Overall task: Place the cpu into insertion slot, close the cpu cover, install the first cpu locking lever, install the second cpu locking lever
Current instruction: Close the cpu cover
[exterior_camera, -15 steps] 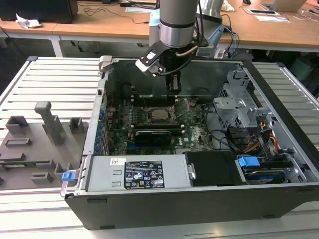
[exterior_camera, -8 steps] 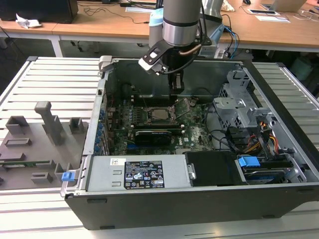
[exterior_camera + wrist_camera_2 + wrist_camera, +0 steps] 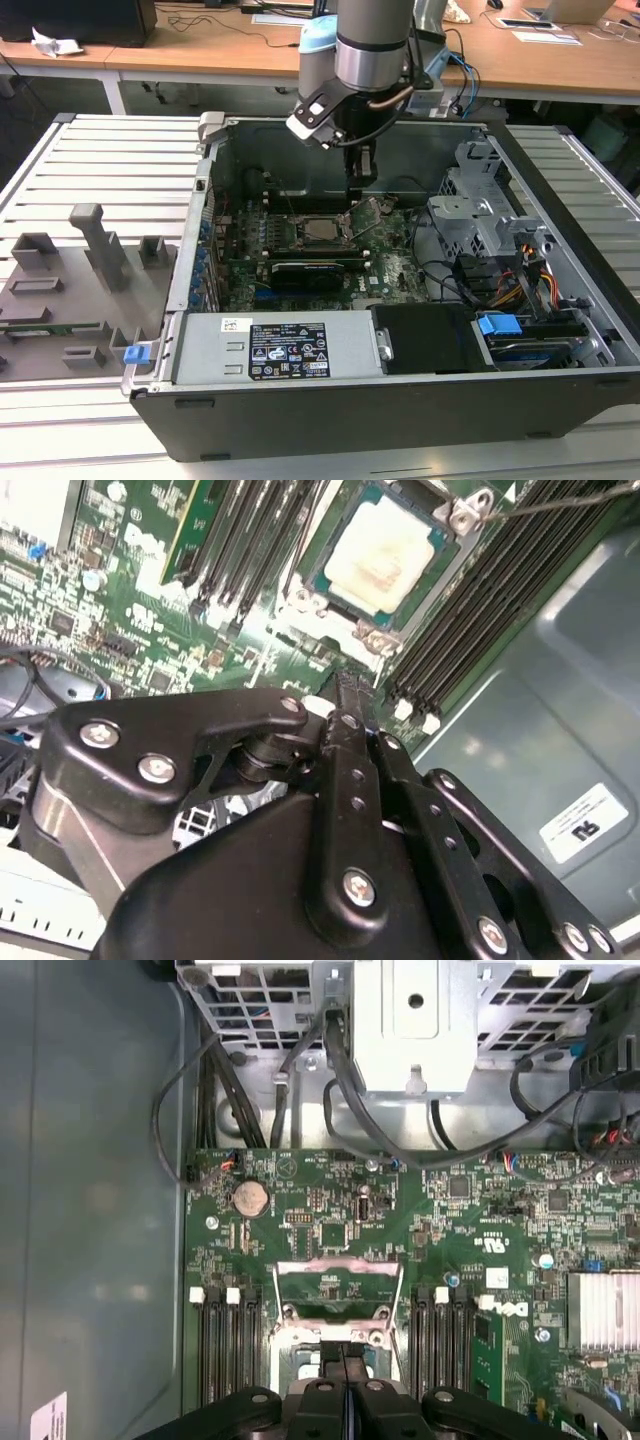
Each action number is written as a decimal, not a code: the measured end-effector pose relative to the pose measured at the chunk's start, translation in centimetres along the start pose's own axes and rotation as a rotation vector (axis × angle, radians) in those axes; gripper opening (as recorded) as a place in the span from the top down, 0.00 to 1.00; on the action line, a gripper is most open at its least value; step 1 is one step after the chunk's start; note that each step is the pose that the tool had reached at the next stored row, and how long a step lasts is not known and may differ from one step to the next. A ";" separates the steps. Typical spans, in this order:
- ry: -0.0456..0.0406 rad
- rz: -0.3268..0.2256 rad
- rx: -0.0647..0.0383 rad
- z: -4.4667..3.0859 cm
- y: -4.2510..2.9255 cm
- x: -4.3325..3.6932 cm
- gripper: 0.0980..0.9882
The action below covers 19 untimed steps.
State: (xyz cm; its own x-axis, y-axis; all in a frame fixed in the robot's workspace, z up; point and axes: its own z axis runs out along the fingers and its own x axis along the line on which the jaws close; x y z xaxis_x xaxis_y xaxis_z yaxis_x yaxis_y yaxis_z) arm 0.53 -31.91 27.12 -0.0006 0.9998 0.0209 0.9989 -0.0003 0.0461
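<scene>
Black jointed metal gripper (image 3: 343, 688) nearest, fingers pinched together on nothing, tip just beside square black insertion slot (image 3: 318, 580) with pale silvery-tan square cpu (image 3: 385, 555) seated, thin silver-grey hinged cpu cover (image 3: 338, 1264) open: likely hazard, slipping off that frame and gouging the chip.

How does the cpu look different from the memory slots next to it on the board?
The cpu is square with a pale silvery-tan face; the memory slots are long, narrow and black. The cpu is one piece; the memory slots run in parallel rows on either side of it. The cpu's face is flat; the memory slots are grooved, with pale clips at their ends. Both sit on the green motherboard.
</scene>
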 end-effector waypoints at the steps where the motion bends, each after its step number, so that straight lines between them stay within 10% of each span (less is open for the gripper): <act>1: 0.0001 -0.001 0.000 0.07 0.42 0.00 0.99; 19: -0.0039 -0.013 0.001 0.53 3.44 -0.01 0.99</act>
State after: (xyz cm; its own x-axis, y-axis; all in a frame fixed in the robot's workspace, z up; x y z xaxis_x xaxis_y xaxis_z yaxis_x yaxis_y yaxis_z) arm 4.00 -31.90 26.74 -0.0133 0.9998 0.0164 0.9989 0.0125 0.0454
